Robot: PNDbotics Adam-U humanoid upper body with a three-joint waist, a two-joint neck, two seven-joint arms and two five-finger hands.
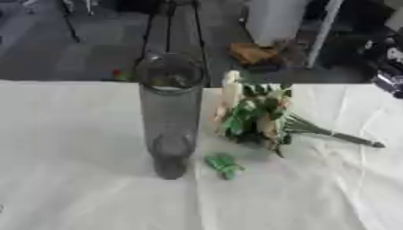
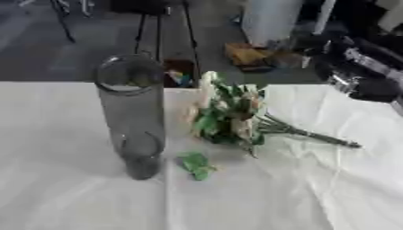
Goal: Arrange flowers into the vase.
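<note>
Standing upright, the vase (image 1: pixel 169 117) leaves the flowers (image 1: pixel 256 114) lying beside it; neither hand's fingers show.

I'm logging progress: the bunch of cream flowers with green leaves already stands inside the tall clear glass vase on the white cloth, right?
Not quite. In the left eye view the bunch of cream flowers with green leaves lies on the white cloth to the right of the tall clear glass vase, which holds no flowers.

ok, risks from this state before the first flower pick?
1. The vase is tall, narrow and stands close beside the flowers; a reach could tip it.
2. The stems lie flat on the cloth, so fingers may snag fabric.
3. A green piece lies apart, easy to miss.
</note>
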